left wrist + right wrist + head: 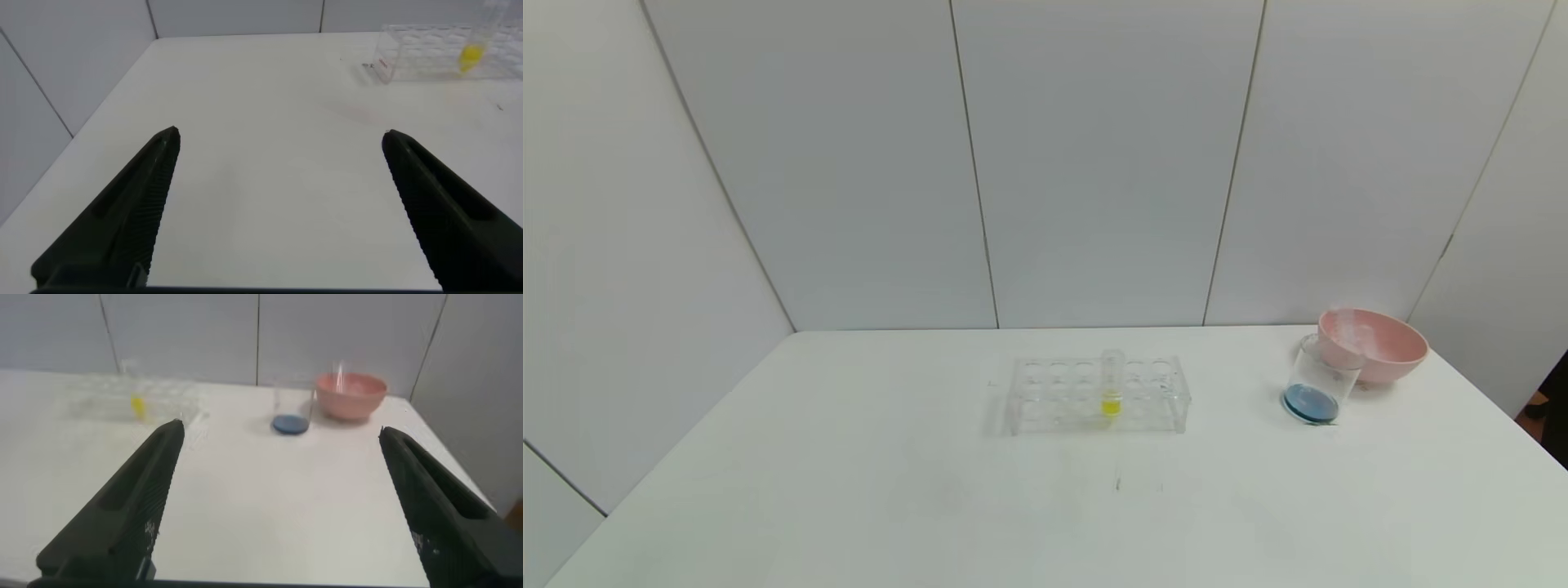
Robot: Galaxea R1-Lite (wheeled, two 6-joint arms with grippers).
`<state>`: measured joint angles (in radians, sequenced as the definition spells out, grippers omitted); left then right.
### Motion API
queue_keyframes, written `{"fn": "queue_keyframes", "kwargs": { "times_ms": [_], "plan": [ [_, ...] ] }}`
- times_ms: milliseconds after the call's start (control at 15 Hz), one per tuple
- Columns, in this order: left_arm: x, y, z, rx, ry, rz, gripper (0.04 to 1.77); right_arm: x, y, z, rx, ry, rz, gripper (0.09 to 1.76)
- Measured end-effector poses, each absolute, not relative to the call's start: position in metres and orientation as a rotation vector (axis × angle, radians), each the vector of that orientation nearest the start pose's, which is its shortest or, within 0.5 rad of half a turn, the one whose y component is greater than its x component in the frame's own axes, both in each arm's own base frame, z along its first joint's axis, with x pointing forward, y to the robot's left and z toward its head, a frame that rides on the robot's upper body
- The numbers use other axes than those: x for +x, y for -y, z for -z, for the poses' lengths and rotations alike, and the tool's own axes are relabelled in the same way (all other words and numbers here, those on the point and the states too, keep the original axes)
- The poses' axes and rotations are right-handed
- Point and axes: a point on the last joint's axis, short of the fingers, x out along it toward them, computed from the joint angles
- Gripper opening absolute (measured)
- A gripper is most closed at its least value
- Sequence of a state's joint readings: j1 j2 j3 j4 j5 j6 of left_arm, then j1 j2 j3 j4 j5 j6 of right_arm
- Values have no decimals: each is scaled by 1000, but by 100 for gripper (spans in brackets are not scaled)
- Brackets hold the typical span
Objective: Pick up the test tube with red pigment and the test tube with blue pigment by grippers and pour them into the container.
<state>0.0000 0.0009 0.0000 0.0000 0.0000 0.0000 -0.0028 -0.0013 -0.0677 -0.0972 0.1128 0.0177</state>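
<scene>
The container (1319,384), a clear beaker, stands at the right of the table with dark blue liquid in its bottom; it also shows in the right wrist view (292,408). No tube with red or blue liquid shows in any view. Neither arm shows in the head view. My left gripper (281,133) is open and empty above the bare left part of the table. My right gripper (282,428) is open and empty above the table's right front, well short of the beaker.
A clear tube rack (1094,396) at mid-table holds one tube with yellow liquid (1112,384). A pink bowl (1376,347) touches the beaker from behind; something clear sticks up from it (337,371). Walls close the back and the left side.
</scene>
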Motion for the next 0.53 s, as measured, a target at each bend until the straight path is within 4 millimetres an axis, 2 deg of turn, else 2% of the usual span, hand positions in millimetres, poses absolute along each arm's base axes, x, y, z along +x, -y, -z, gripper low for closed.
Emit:
{"fn": "queue_keyframes", "kwargs": {
  "times_ms": [133,333,533],
  "plan": [
    [-23,0,-75,0,-1,0,176,-25,-2,-87,8,80,-76,171],
    [-23,0,-75,0,-1,0,176,-24,-1,-84,1,76,-60,171],
    [-23,0,-75,0,-1,0,176,-23,0,-74,-13,-12,5,171]
  ]
}}
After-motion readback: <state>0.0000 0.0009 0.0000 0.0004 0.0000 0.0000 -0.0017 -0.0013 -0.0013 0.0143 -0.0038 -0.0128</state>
